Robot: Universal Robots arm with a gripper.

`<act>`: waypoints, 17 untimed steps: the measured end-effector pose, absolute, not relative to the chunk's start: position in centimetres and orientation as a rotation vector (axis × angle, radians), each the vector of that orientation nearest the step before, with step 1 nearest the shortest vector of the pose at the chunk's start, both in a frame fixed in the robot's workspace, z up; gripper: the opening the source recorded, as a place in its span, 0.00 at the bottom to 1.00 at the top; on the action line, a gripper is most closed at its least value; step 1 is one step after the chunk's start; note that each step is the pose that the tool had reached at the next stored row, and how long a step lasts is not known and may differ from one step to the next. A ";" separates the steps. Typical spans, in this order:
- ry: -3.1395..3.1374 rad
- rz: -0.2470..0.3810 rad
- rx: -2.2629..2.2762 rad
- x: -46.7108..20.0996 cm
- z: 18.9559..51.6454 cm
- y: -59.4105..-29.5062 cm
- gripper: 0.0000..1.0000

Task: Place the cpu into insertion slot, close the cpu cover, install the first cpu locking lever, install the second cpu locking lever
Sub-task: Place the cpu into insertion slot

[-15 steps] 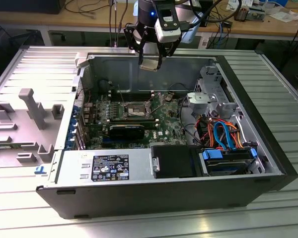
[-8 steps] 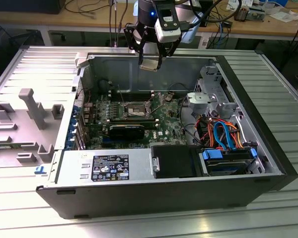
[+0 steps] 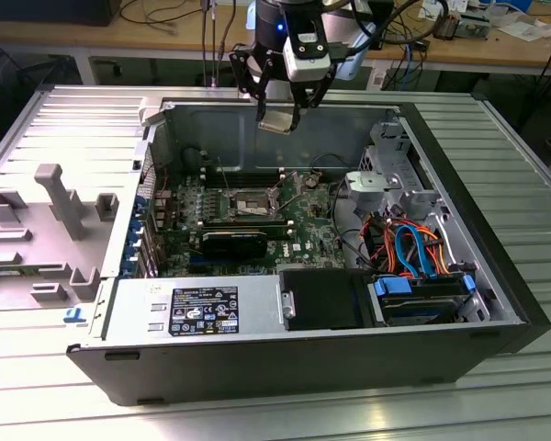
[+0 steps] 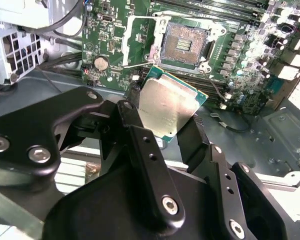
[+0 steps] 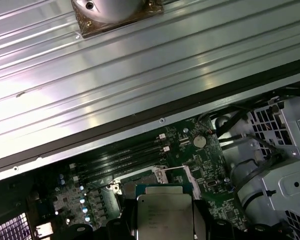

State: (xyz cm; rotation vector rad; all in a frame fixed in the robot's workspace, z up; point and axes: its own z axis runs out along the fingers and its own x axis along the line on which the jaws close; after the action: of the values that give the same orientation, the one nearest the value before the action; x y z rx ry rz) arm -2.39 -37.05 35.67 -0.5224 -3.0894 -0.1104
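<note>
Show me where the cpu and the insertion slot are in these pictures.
cpu (image 4: 171, 102): second wrist view, middle of its silvery metal top.
insertion slot (image 4: 184, 44): second wrist view, the dark centre of the socket.

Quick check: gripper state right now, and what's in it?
Gripper: shut on the cpu, which is not yet in the insertion slot.
</note>
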 end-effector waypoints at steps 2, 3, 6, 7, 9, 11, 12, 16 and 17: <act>-3.086 -0.111 -0.547 -2.4 35.6 -37.1 0.54; -3.084 -0.110 -0.560 -2.4 35.6 -37.2 0.54; -3.075 -0.110 -0.611 -2.4 35.4 -37.2 0.54; -3.069 -0.111 -0.643 -2.4 35.4 -37.2 0.54; -3.062 -0.111 -0.683 -2.4 35.3 -37.2 0.54; -3.052 -0.111 -0.728 -2.4 35.2 -37.2 0.54; -3.044 -0.111 -0.766 -2.4 35.1 -37.2 0.54; -3.024 -0.110 -0.847 -2.4 35.0 -37.2 0.54; -3.015 -0.110 -0.883 -2.4 35.0 -37.2 0.54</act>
State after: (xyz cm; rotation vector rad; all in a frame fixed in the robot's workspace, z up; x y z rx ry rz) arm -2.40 -37.18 34.96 -0.8832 -3.0151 -0.1098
